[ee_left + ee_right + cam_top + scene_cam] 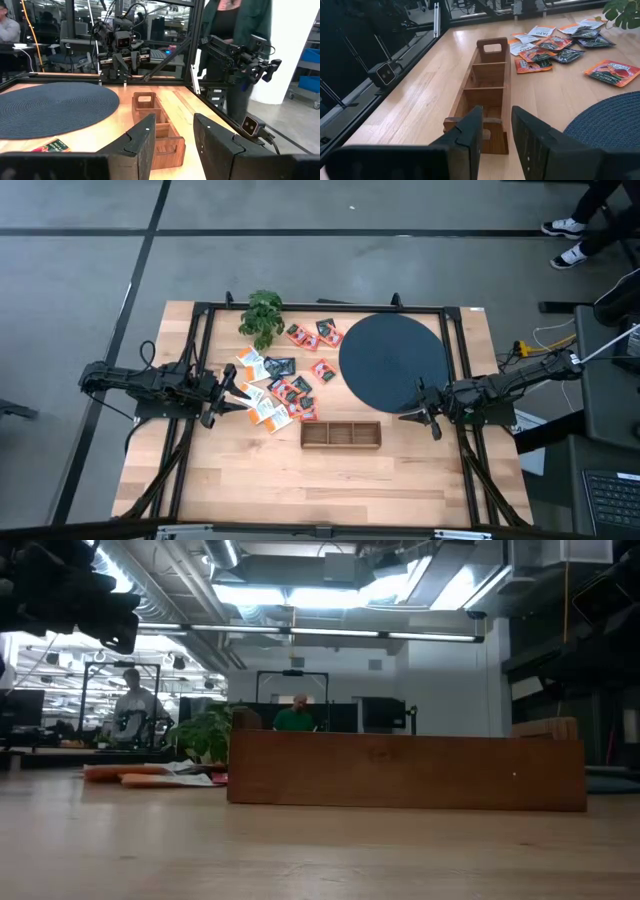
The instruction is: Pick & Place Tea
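Right in front of your low camera stands the wooden tray [405,770], empty in all three compartments. Your tea packets [283,385] lie scattered on the surface [250,480] between the plant [262,313] and the tray, left of the black disc [392,362]. Your left tool [226,395] hovers beside them, fingers apart and empty; your right tool [420,416] likewise, at the tray's right end.

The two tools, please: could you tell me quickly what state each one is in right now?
Left tool: open, holding nothing, beside the tea packets.
Right tool: open, holding nothing, near the wooden tray.
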Robot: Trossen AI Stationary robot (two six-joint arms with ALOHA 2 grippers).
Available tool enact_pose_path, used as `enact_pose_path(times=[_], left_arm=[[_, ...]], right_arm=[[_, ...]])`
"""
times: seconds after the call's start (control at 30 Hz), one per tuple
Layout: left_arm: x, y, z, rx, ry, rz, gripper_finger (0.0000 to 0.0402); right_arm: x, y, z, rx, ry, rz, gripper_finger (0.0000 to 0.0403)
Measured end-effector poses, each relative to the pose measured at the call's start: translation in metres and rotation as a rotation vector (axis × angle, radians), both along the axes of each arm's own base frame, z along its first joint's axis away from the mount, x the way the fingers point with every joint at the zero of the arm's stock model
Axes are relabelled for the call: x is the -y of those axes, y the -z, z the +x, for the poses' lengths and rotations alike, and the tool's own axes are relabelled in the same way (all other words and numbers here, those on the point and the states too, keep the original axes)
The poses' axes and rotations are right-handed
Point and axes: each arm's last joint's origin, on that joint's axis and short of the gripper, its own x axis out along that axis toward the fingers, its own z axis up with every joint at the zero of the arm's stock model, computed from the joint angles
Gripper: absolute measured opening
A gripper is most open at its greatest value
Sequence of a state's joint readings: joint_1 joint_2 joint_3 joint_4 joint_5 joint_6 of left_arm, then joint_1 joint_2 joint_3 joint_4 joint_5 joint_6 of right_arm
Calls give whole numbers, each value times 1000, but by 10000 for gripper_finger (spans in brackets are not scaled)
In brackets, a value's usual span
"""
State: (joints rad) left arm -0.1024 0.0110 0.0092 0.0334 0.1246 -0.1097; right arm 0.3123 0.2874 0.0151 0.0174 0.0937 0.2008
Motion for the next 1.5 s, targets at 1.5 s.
enact_pose_path(times=[1.5], left_arm=[[0, 0, 0, 0, 1, 0, 129]], right_arm=[[8, -25, 4, 179, 424, 1122, 106]])
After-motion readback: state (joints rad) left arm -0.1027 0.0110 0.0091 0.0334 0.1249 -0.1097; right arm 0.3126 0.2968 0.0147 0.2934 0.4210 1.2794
